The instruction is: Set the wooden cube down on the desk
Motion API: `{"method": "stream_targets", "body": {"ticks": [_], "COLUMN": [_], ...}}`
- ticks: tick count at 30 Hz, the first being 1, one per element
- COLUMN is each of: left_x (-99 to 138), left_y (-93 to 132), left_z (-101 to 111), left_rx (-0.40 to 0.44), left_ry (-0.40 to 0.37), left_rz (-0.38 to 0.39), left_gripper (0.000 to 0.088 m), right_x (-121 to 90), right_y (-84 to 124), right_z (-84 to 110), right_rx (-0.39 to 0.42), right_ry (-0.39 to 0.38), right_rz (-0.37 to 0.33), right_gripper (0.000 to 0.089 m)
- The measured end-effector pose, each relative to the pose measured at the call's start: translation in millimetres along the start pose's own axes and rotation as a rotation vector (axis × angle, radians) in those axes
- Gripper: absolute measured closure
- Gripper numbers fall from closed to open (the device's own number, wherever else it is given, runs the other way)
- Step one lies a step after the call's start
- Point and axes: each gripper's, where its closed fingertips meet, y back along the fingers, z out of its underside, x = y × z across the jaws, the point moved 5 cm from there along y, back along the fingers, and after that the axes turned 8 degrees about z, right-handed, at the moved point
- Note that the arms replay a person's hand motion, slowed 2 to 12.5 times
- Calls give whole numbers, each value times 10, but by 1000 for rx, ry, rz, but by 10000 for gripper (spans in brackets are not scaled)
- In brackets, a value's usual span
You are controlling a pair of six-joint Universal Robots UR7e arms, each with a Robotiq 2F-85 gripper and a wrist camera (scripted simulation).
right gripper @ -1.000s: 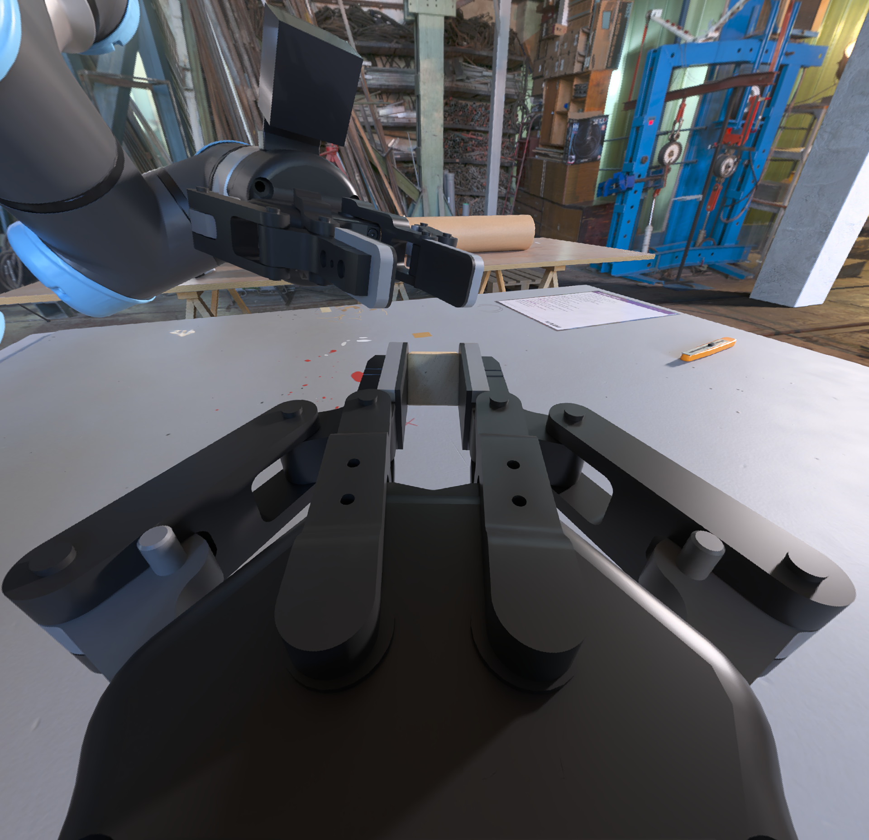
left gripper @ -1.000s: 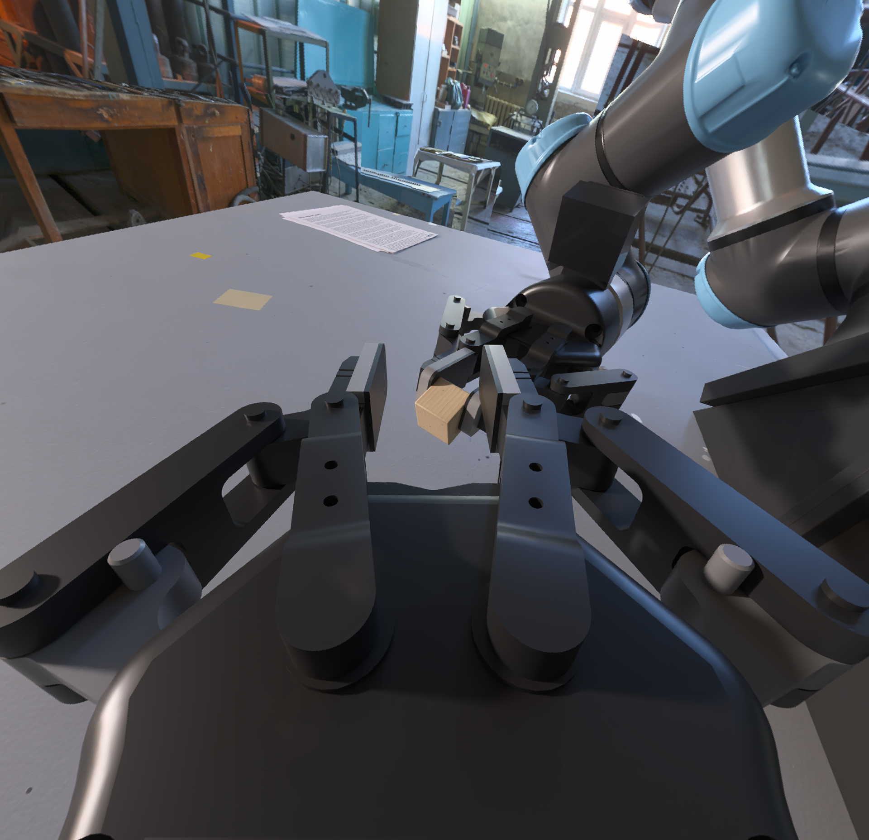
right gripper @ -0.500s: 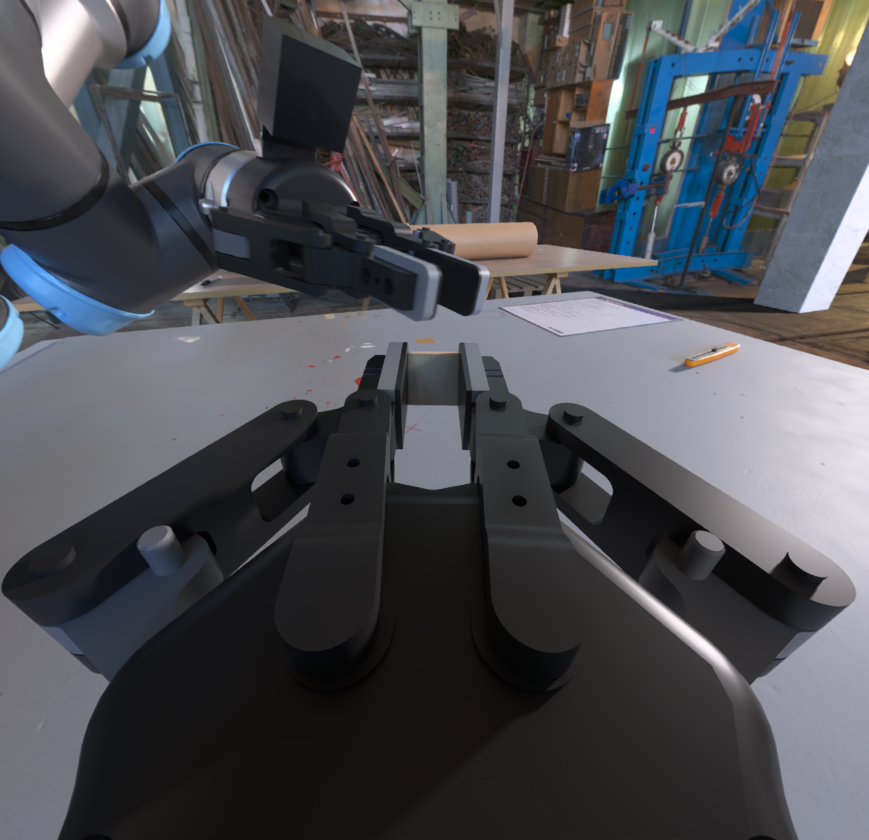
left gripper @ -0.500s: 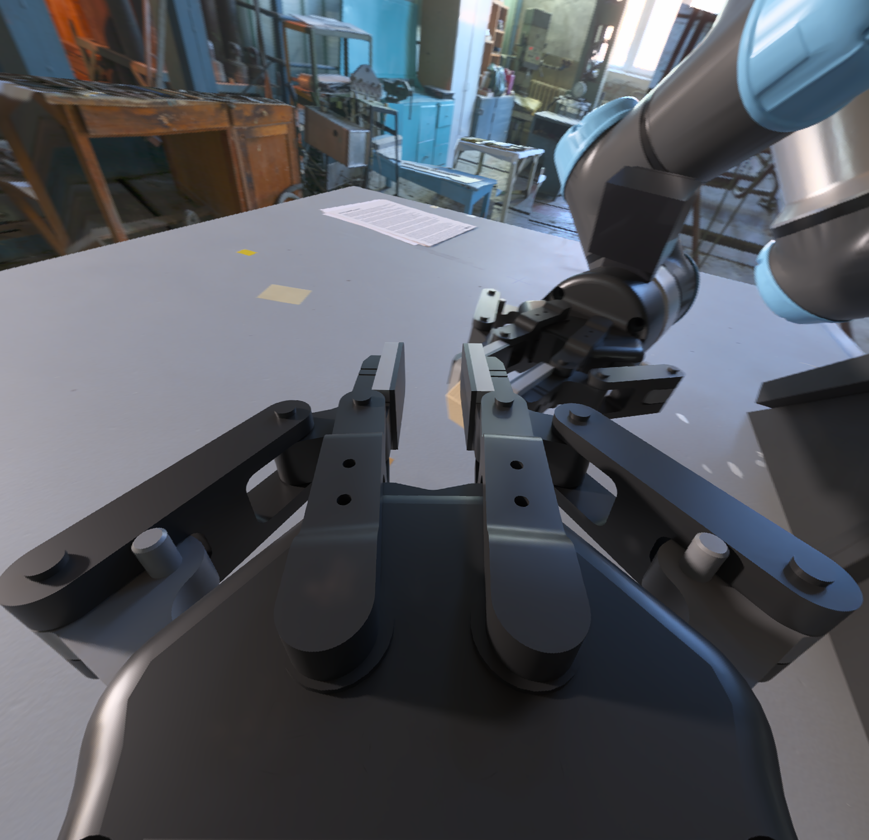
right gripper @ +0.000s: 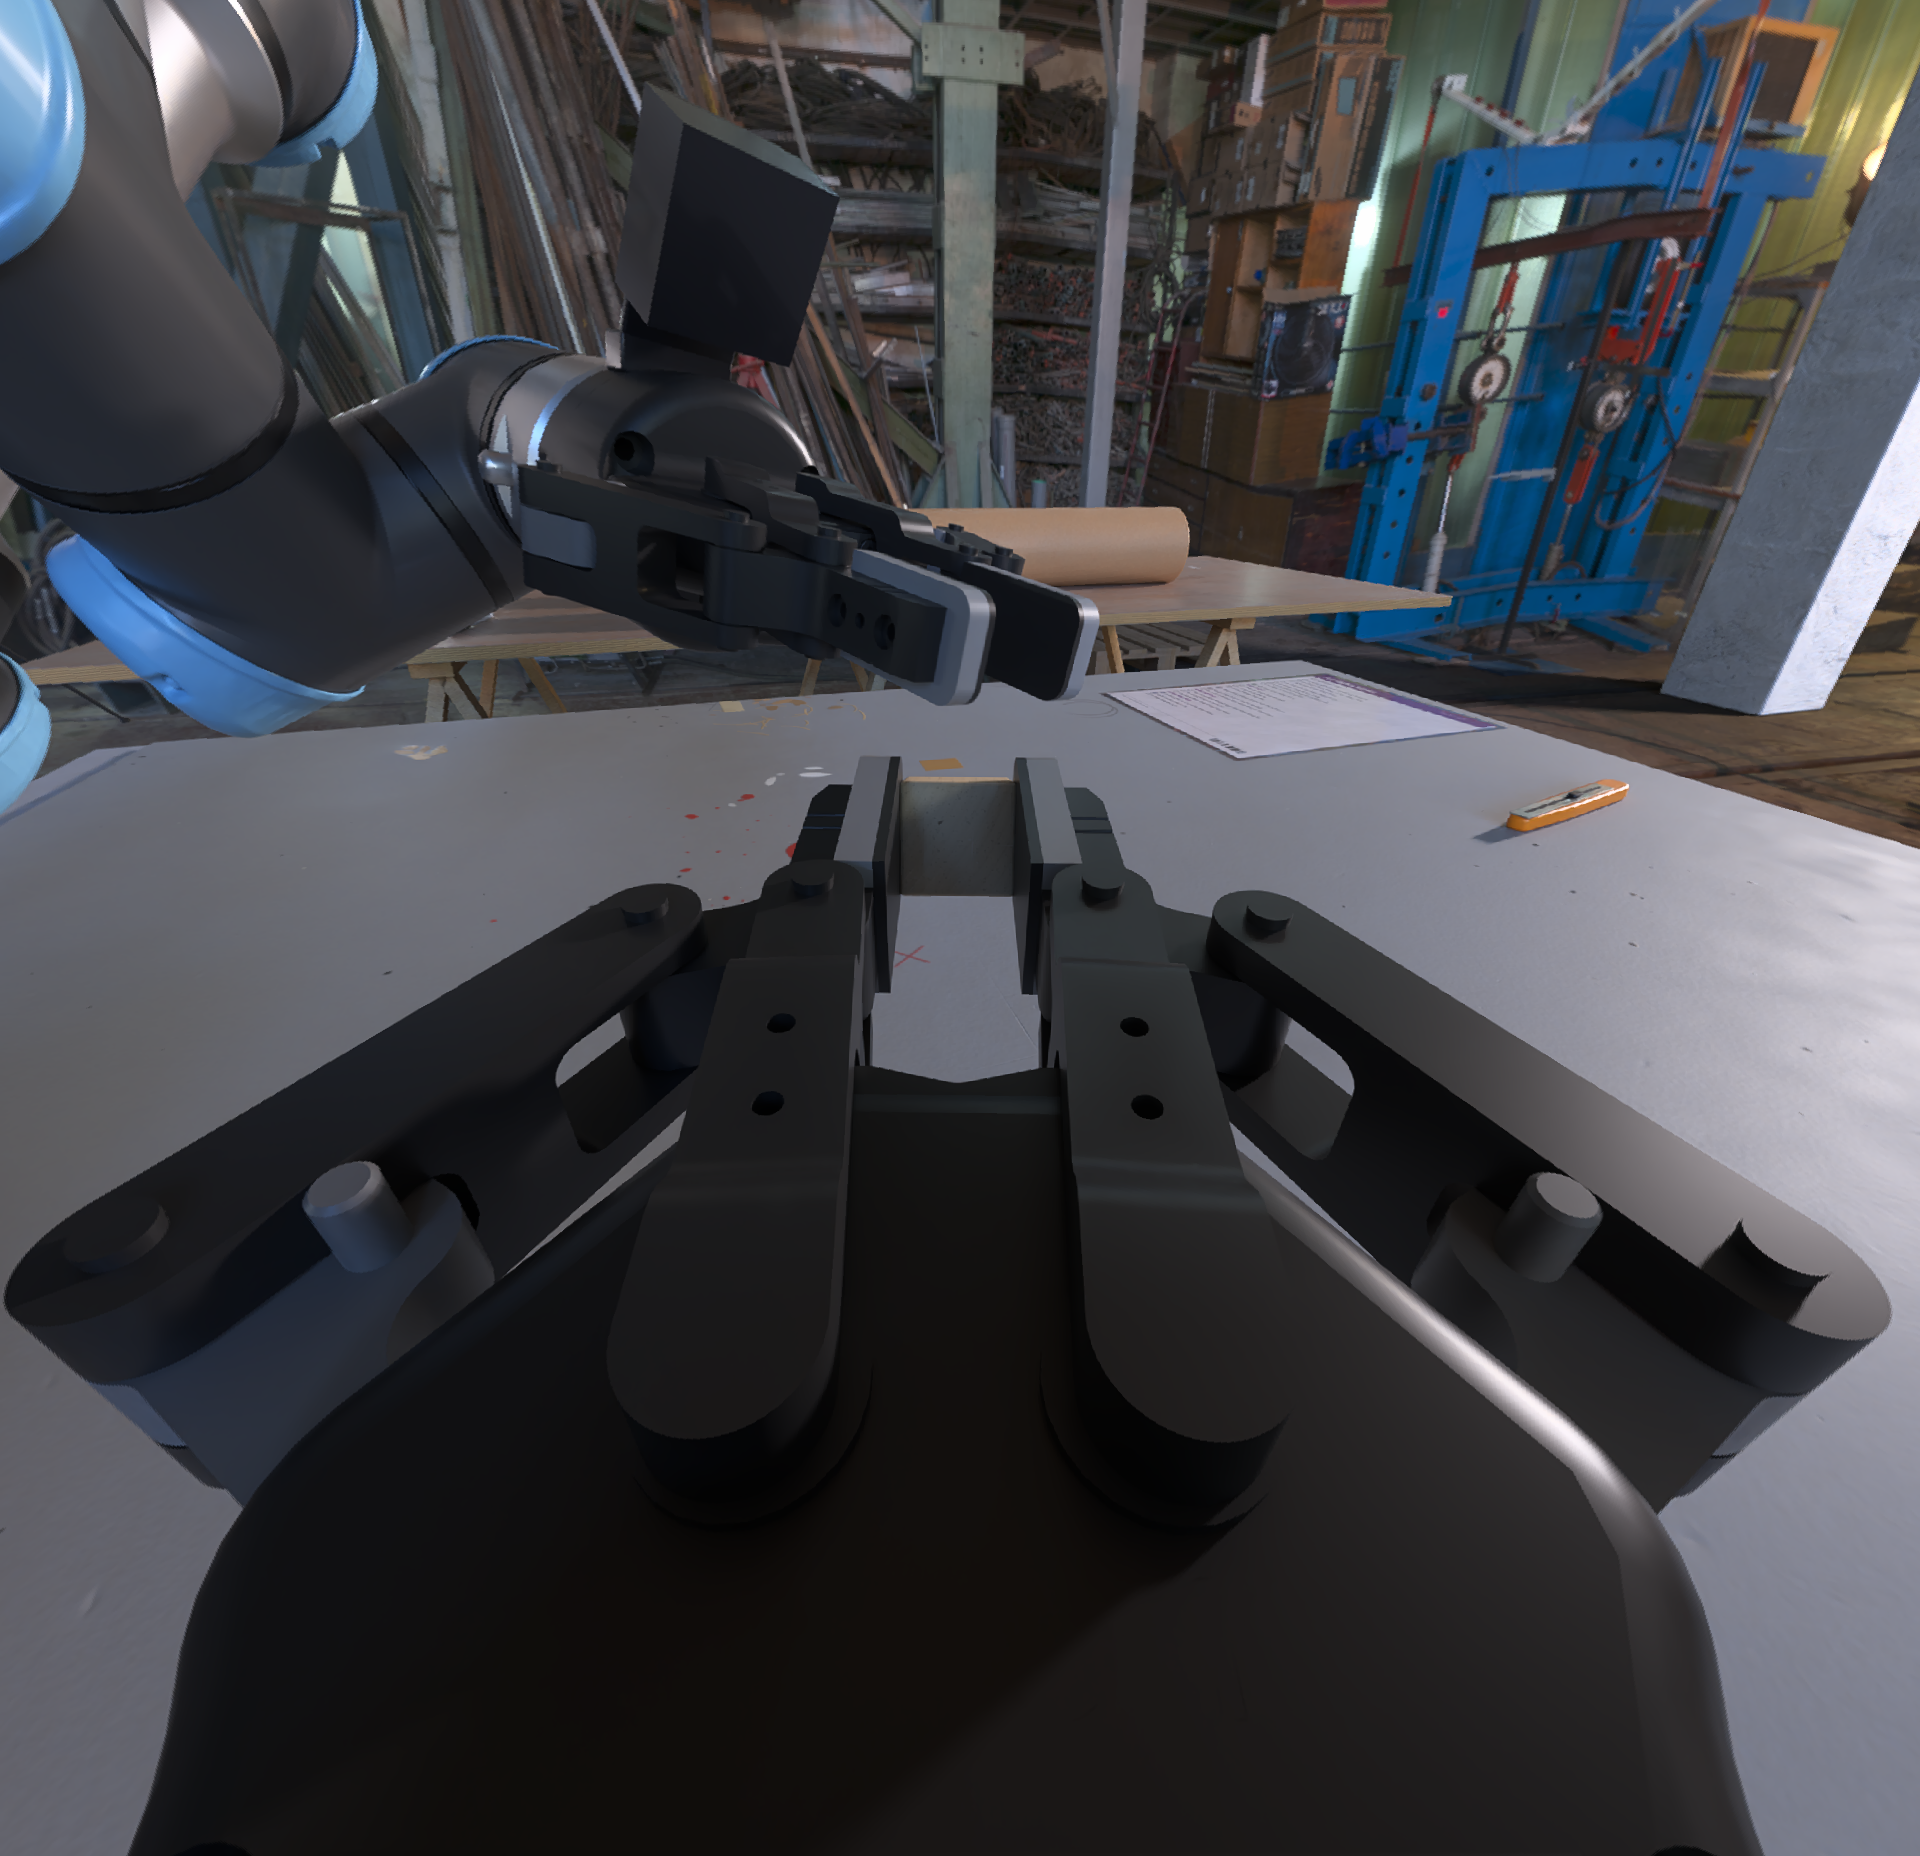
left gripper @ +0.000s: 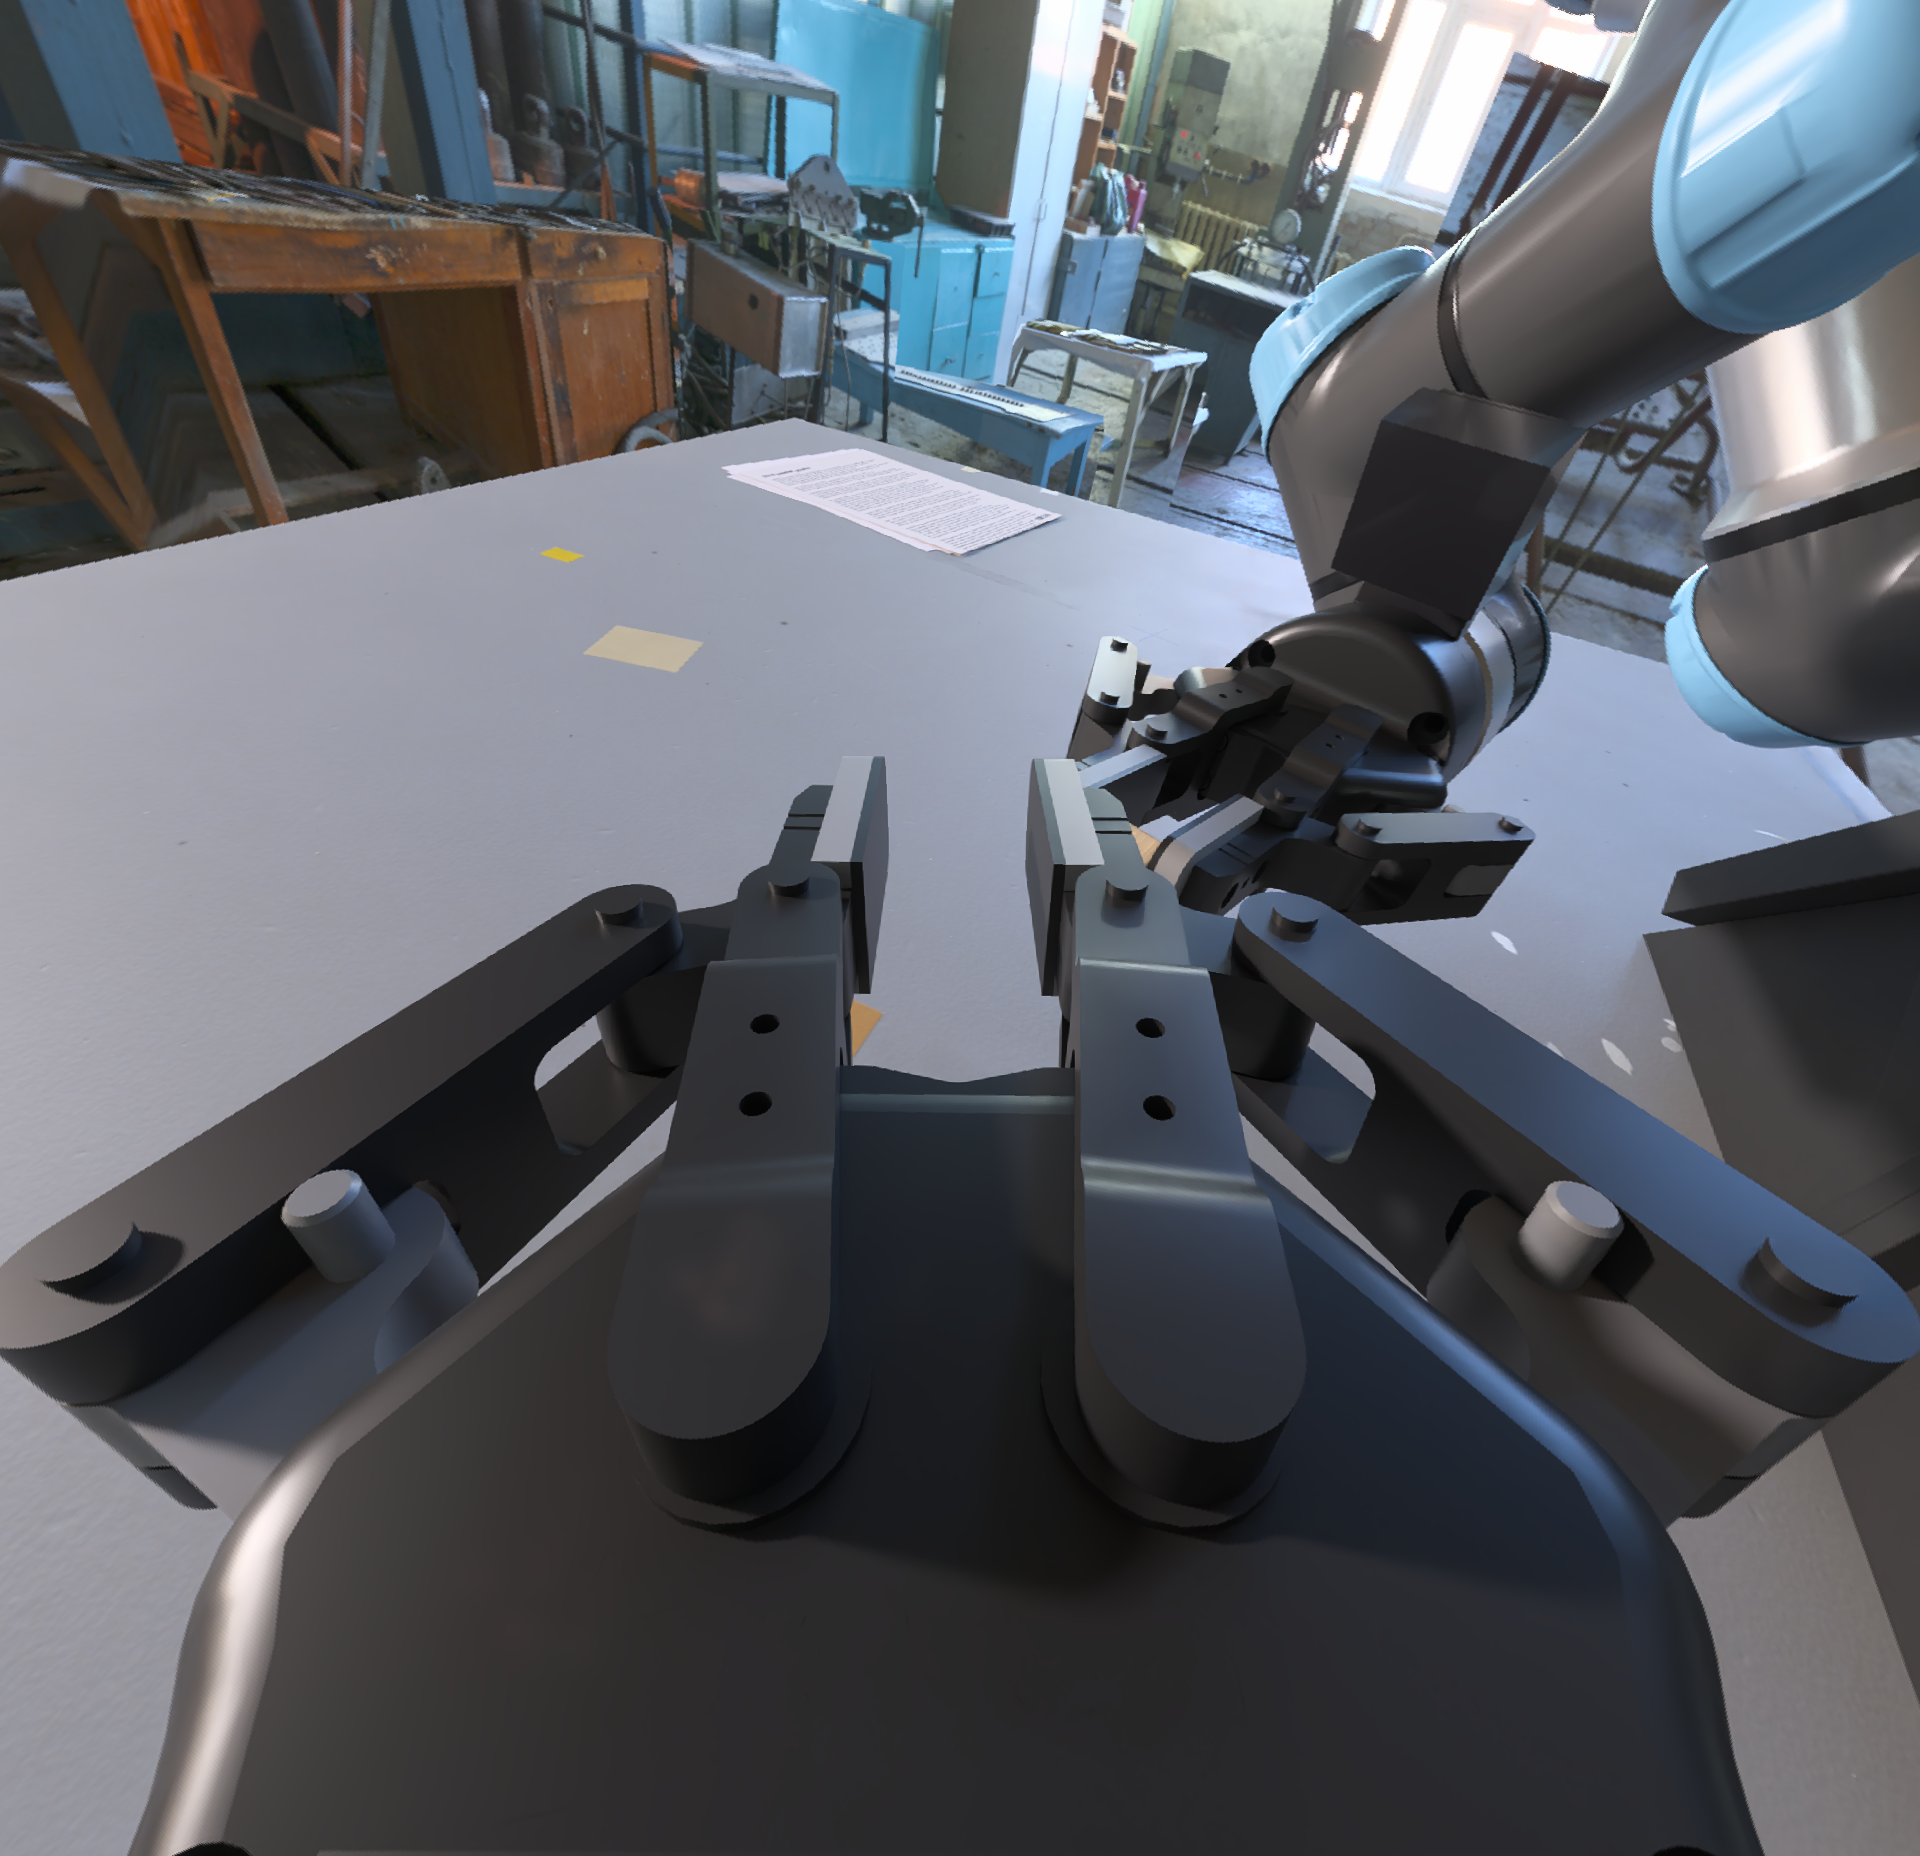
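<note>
Left arm: left gripper (left gripper: 956, 850) empty, jaws apart with a gap, hovering over the grey desk (left gripper: 312, 819); a tan sticker (left gripper: 642, 649) and a sheet of paper (left gripper: 894, 497) lie farther off.

Right arm: right gripper (right gripper: 954, 819) clamped on the wooden cube (right gripper: 954, 836), fingers flat against two opposite faces. Cube sits low over the desk; contact cannot be confirmed.

Step in hand, as I judge it: carrying the cube down for placement. Next move calls for lowering until the bottom face seats flat, then parting the jaws and backing off without dragging it.

The left wrist view shows only a sliver of cube behind its own finger. The right wrist view shows the cube's face squarely, plus an orange knife (right gripper: 1567, 803) and red specks (right gripper: 727, 804).
</note>
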Motion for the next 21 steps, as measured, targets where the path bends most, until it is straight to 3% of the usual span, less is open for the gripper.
{"method": "stream_targets", "body": {"ticks": [14,21], "left_x": [146,165], "left_y": [-72,-100], "left_z": [-3,24], "left_rx": [-2,-17], "left_ry": [-24,-32], "left_rz": [81,81], "left_gripper": [519,512], "right_x": [12,0], "right_y": [-24,-29], "right_z": [41,37], "right_rx": [-25,-27], "right_ry": [-6,-2], "right_rz": [15,17], "right_gripper": [705,705]}}
